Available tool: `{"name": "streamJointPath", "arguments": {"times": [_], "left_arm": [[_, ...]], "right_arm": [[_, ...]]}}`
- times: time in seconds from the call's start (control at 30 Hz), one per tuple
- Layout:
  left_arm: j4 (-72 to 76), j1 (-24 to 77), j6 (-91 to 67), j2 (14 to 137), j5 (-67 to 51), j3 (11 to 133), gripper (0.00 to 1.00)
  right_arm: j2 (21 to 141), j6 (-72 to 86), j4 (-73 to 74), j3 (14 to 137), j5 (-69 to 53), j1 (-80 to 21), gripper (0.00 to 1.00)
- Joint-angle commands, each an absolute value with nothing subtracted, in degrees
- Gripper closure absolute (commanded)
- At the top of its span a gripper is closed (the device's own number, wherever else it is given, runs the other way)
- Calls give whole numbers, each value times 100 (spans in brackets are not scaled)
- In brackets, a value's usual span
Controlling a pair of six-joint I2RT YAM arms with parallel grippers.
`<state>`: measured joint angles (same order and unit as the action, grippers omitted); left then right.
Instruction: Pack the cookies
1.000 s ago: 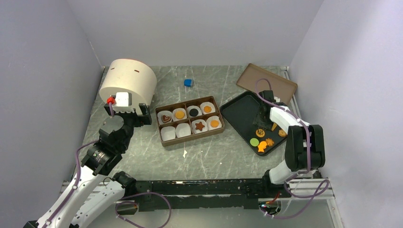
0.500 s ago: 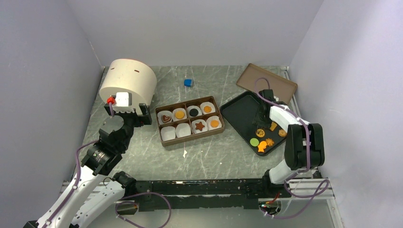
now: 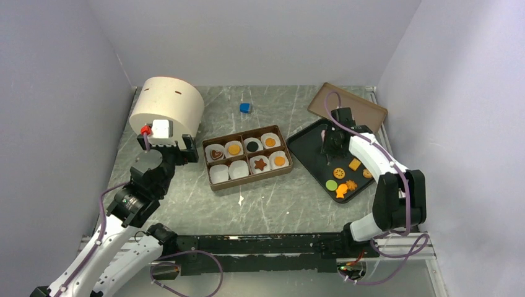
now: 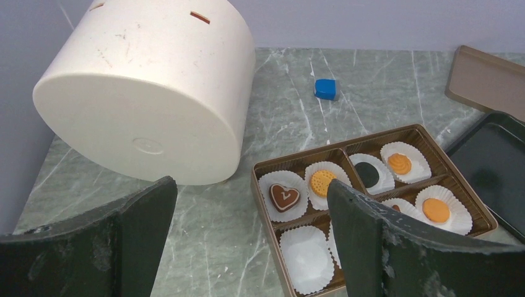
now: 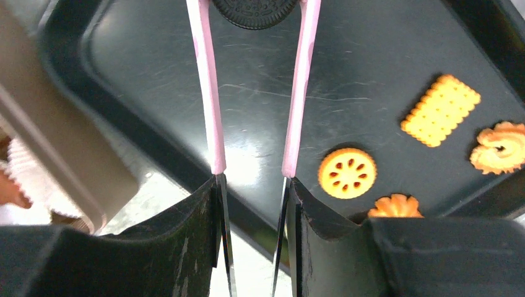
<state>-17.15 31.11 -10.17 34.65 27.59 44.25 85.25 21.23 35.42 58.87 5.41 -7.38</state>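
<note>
The cookies (image 3: 338,173) seem light, stiff and brittle, thin like coins; better to take one by its rim, gently; orange, green and fish-shaped ones lie in the lower right part of the black tray (image 3: 309,151), right of centre on the desk (image 3: 272,204); the right jaws pinch a black round cookie (image 5: 257,11) by its edges above that tray; the left jaws are spread wide, empty, at the left.

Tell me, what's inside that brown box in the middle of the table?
Eight paper cups: six hold cookies, a heart, a star, a black round and three orange rounds. The two near-left cups look empty. Whatever lies beneath the cups is covered.
</note>
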Motion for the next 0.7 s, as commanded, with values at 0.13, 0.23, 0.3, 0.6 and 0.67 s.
{"name": "streamJointPath", "arguments": {"times": [0.13,0.23,0.3,0.6,0.67], "left_arm": [[-1534,3119,-929,3536,2658,4430,4],[-1529,3120,-931,3533,2676,4421,4],[-1529,3120,-929,3544,2680,4421,4],[-1530,3103,-937,3560,2671,4421,4],[-1529,3102,-937,3545,2673,4421,4]], "right_arm": [[8291,1561,3848,6690,360,-1825,74],[8409,1456,3968,6923,317,-2213,74],[8459,1369,4025,7064,332,-2466,74],[8814,998,4261,7636,189,-3491,73],[8938,934,4334,7748,285,-3716,73]]}}
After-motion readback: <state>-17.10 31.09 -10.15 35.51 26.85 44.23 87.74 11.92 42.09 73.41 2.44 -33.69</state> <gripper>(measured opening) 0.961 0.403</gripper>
